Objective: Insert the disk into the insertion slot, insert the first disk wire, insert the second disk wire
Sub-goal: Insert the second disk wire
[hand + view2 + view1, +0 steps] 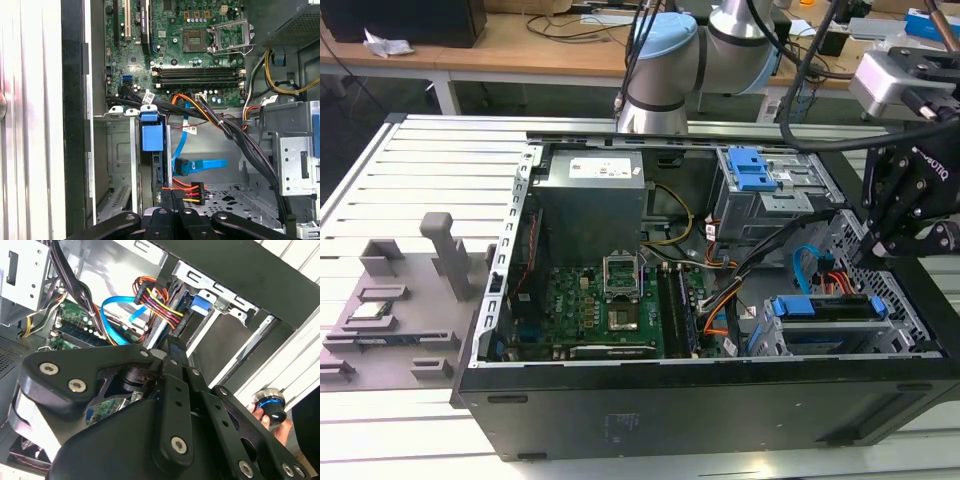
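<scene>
The disk (825,306), with its blue carrier (152,137), lies inside the insertion slot (790,340), a silver cage by the case wall at the exterior view's right. My black gripper (876,246) hangs just above the disk's far end. Its fingers (182,216) are pressed together, so it is shut. A plug with red, orange and yellow wires (189,189) sits at the disk's end, right by my fingertips (170,342). I cannot tell whether they pinch it. A blue flat wire (202,164) hangs loose beside the disk, its plug free.
A taller grey bay with a blue latch (758,170) stands behind the slot. Black cable bundles (240,140) cross between the two. The motherboard (610,310) covers part of the case floor. A hand with a blue-ringed knob (270,407) shows outside the case wall.
</scene>
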### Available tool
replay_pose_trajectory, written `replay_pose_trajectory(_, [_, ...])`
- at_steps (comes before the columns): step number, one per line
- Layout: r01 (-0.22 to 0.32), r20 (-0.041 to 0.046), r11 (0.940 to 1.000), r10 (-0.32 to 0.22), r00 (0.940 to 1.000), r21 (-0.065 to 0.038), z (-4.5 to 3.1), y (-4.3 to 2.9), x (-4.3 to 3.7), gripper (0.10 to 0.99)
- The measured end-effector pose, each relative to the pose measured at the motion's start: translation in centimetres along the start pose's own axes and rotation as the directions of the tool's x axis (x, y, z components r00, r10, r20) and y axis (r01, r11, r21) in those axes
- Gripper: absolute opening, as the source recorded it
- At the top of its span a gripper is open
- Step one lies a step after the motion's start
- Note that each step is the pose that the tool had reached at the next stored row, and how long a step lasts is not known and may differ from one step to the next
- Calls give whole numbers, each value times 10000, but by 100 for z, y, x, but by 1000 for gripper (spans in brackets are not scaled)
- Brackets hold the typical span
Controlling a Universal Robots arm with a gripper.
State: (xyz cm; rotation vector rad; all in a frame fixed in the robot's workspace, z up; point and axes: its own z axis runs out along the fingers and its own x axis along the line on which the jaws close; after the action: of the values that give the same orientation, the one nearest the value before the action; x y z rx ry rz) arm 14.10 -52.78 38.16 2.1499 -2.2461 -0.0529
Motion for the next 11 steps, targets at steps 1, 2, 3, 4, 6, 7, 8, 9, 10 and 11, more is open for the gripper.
replay_pose_trajectory(1, [0, 0, 10000, 0, 10000, 0, 0, 5, -10, 106])
replay_pose_trajectory(2, [0, -1, 10000, 0, 10000, 0, 1, 14, -23, 106])
replay_pose_trajectory(3, [0, 0, 10000, 0, 10000, 0, 2, 26, -41, 106])
replay_pose_trajectory(4, [0, -1, 10000, 0, 10000, 0, 2, 40, -59, 106])
replay_pose_trajectory(6, [1, -1, 10000, -1, 10000, 0, 4, 78, -67, 106])
replay_pose_trajectory(7, [1, -2, 10000, -1, 10000, 0, 5, 93, -70, 106])
replay_pose_trajectory(8, [0, 1, 10000, 0, 10000, 0, 8, 113, -78, 106])
replay_pose_trajectory(9, [0, -1, 10000, 0, 10000, 0, 9, 127, -89, 106])
replay_pose_trajectory(10, [0, -1, 10000, 0, 10000, 0, 11, 158, -103, 106])
replay_pose_trajectory(11, [0, 0, 10000, 0, 10000, 0, 13, 172, -107, 106])
